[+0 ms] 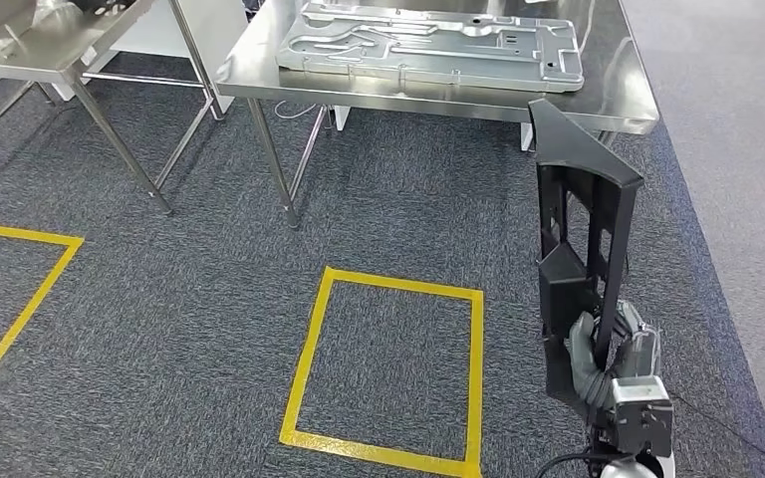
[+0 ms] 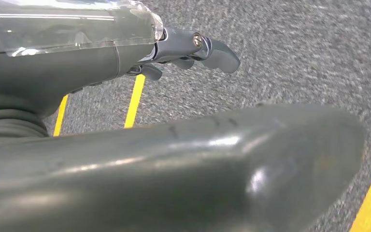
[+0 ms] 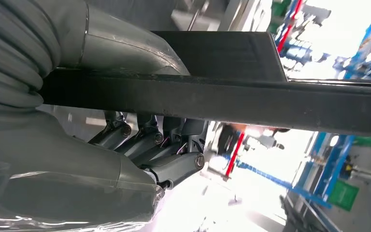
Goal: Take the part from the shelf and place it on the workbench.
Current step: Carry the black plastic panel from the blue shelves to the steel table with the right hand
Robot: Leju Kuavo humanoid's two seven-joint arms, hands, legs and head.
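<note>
You have the part (image 1: 583, 234), a tall black plastic frame with an angular wedge-shaped top and rectangular cut-outs down its length, standing upright at the right of the head frame, its top edge reaching up in front of the workbench rim. Your right hand (image 1: 598, 360) grasps it near its lower end, at the lower right of the frame; in the right wrist view the thick grey thumb lies over one side of a flat matte black bar of the part (image 3: 251, 99) while the darker fingers (image 3: 171, 145) curl under the other side.

The workbench (image 1: 613, 95) is a brushed stainless steel table with thin steel legs across the upper middle of the head frame. A large pressed metal panel (image 1: 433, 45) with ribs and channels lies flat on it.

Your left hand (image 2: 193, 48) appears in the left wrist view over the carpet, fingers loosely extended and grasping nothing.

The floor is dark speckled grey carpet (image 1: 159, 299) marked with a yellow tape rectangle (image 1: 388, 368) at lower centre. A second steel table (image 1: 60, 45) stands at upper left.
</note>
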